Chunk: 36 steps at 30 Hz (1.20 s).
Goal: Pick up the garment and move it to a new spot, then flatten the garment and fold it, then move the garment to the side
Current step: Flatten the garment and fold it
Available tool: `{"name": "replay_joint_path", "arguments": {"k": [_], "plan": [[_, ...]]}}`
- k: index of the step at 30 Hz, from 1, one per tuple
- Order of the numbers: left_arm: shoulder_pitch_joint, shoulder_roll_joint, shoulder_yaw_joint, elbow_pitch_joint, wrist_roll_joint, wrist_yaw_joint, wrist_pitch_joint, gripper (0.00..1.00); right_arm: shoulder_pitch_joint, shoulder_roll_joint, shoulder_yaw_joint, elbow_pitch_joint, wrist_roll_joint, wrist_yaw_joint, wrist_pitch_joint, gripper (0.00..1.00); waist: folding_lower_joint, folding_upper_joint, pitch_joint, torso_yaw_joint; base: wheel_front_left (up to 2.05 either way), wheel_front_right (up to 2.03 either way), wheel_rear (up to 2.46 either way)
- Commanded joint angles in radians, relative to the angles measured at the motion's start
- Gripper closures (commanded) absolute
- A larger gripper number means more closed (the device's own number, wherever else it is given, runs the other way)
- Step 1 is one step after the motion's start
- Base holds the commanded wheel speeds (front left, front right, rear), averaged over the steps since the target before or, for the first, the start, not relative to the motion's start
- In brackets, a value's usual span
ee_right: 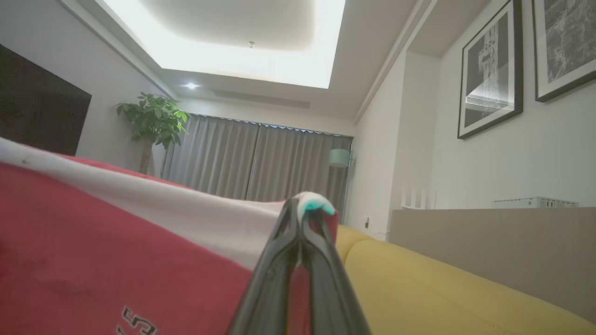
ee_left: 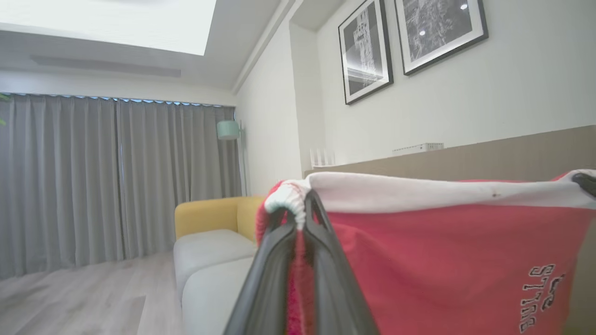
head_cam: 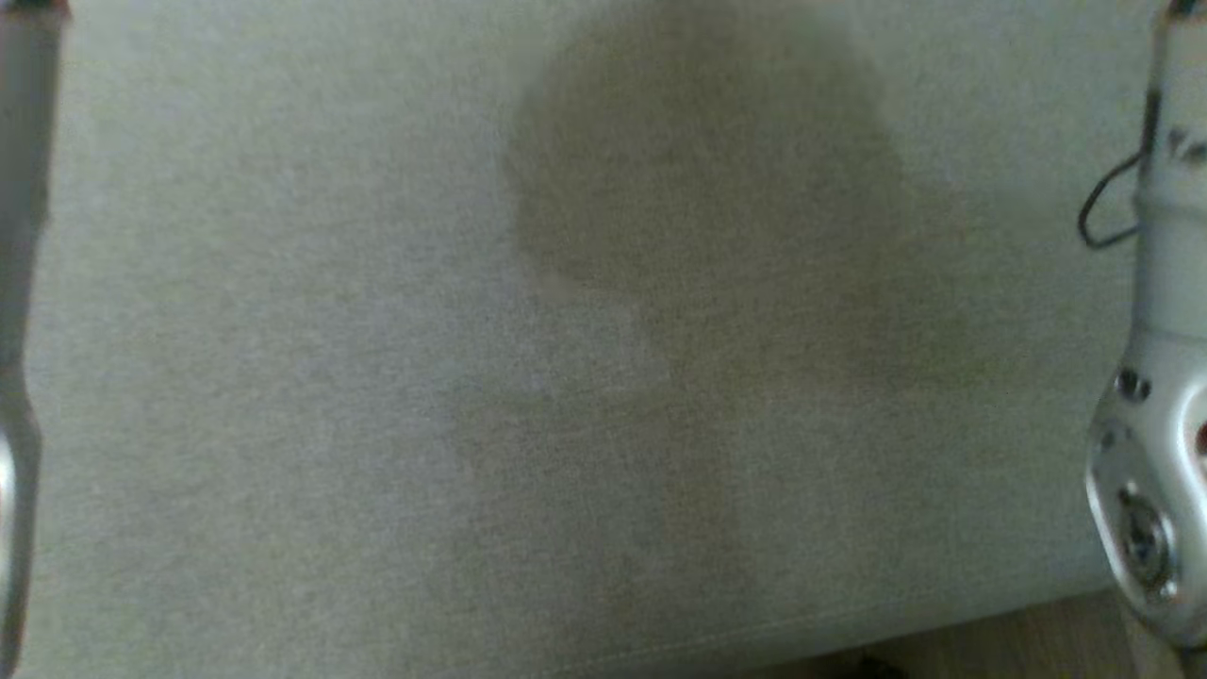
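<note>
The garment [ee_left: 442, 260] is red with a white band along its top edge and dark lettering, and it hangs stretched in the air between both grippers. In the left wrist view my left gripper [ee_left: 301, 209] is shut on a bunched corner of the white band. The other gripper's dark tip [ee_left: 587, 182] pinches the far corner at the right edge. In the right wrist view my right gripper [ee_right: 303, 210] is shut on its corner of the garment [ee_right: 116, 260], which spreads away to the left. The head view has my pale forearms at the left [head_cam: 19, 283] and right [head_cam: 1165, 377] edges.
Below me is a beige sofa cushion [head_cam: 330, 377] with a round shadow on it [head_cam: 698, 160]; wood floor [head_cam: 1037, 641] shows past its front edge. A yellow sofa back [ee_right: 419, 288], grey seats [ee_left: 209, 251], curtains [ee_left: 116, 177], a plant [ee_right: 151, 121] and framed pictures [ee_left: 365, 51] surround me.
</note>
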Motion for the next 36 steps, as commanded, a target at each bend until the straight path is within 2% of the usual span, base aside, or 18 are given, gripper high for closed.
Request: {"name": "replay_joint_path", "arguments": {"k": [1,6,10,14,18,22,28,36], "plan": [[-0.046,0.036,0.029,0.003,0.016,-0.006,-0.028,1.0,-0.023,0.023,0.004,-0.004,-0.009,0.004,-0.017,1.0,-0.0004,0.0,0.075,-0.016,0.0,0.0,0.0],[-0.063,0.009,0.009,0.114,0.03,-0.035,-0.164,1.0,-0.04,0.025,0.033,0.084,0.048,0.004,-0.078,1.0,-0.0004,0.0,0.181,-0.002,0.0,0.0,0.0],[0.016,0.002,-0.013,0.168,0.012,-0.055,-0.253,1.0,0.027,0.026,0.072,0.121,0.058,0.004,-0.107,1.0,-0.0004,0.0,0.215,0.011,0.0,0.0,0.0],[0.13,-0.006,-0.009,0.162,-0.017,-0.062,-0.305,1.0,0.127,0.026,0.089,0.112,0.068,0.004,-0.116,1.0,-0.0004,0.0,0.212,0.025,0.0,0.0,0.0],[0.268,-0.01,0.004,0.089,-0.03,-0.067,-0.32,1.0,0.248,0.026,0.088,0.024,0.076,0.004,-0.117,1.0,-0.0004,0.0,0.185,0.036,0.0,0.0,0.0],[0.44,-0.032,0.043,-0.04,-0.024,-0.065,-0.322,1.0,0.406,0.026,0.068,-0.089,0.083,0.004,-0.118,1.0,-0.0004,0.0,0.135,0.049,0.0,0.0,0.0],[0.731,-0.067,0.073,-0.195,0.026,-0.054,-0.322,1.0,0.668,0.026,0.05,-0.24,0.083,0.004,-0.118,1.0,-0.0004,0.0,0.017,0.056,0.0,0.0,0.0],[1.068,-0.104,0.049,-0.333,0.055,-0.022,-0.322,1.0,1.021,0.026,0.029,-0.427,0.104,0.004,-0.095,1.0,-0.0004,0.0,-0.152,0.043,0.0,0.0,0.0]]}}
